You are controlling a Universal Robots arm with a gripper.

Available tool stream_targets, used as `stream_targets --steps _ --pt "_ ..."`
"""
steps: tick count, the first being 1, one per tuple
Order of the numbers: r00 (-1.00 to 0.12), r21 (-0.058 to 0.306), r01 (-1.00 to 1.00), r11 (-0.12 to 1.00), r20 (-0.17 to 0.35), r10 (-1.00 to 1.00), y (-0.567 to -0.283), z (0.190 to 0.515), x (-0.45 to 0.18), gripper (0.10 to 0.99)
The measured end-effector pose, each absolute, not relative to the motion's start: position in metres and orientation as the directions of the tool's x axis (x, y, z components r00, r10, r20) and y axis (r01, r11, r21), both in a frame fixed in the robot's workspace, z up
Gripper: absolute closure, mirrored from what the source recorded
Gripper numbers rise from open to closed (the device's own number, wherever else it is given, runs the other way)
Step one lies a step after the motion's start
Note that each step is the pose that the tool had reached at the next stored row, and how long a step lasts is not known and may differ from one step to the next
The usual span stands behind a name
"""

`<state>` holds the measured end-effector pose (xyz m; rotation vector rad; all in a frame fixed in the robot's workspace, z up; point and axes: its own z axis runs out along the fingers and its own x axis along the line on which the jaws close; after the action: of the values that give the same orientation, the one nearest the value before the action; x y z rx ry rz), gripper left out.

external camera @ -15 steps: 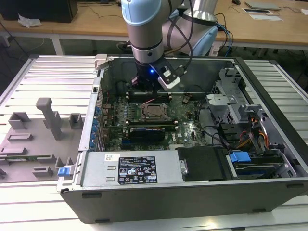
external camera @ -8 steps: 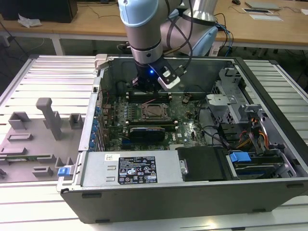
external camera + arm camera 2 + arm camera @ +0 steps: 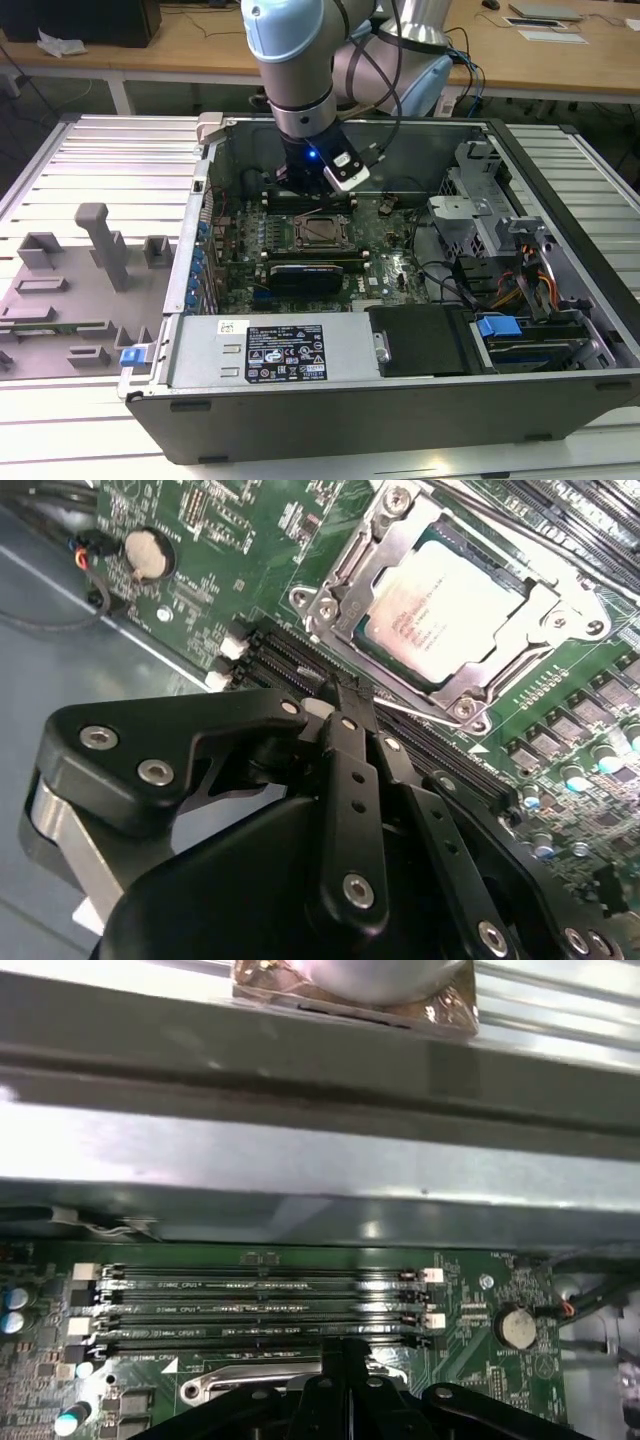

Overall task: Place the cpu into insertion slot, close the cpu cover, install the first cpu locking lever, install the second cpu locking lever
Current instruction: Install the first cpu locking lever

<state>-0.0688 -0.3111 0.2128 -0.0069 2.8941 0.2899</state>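
Item: cpu (image 3: 445, 605). Seated flat in the insertion slot (image 3: 325, 605) at the middle of the motherboard (image 3: 230, 540), inside the open computer case (image 3: 560, 160) on the slatted desk (image 3: 100, 150).

Fitting: cpu cover (image 3: 540, 598). Lowered over the chip, with the silvery-grey top visible through the window.

Tool: gripper (image 3: 338, 692). In the second wrist view, fingers pressed together with nothing between them. Poised low over the memory slots (image 3: 285, 655) just beside the socket and apart from the cover.

Fastening: thin bright rod (image 3: 405, 716) along the socket edge nearest the fingertips, taken for a locking lever. Latched or free: cannot tell.

Step in hand, by judgement: first locking lever. Chip placement and cover closing look done.

Next move, by judgement: calls for the closed tips set squarely on the lever end, then a firm press down and a sideways tuck under its hook. Little room to spare beside the memory slots.

Also present: coin battery (image 3: 140, 552) on the board; grey fixture tray (image 3: 90, 270) on the desk at the exterior view's left, well apart from the case.
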Motion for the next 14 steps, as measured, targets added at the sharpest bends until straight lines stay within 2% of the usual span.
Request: stream_targets --steps 14 --pt "-0.966 0.195 0.071 0.978 -0.23 0.116 -0.3012 0.2091 -0.0698 0.98"
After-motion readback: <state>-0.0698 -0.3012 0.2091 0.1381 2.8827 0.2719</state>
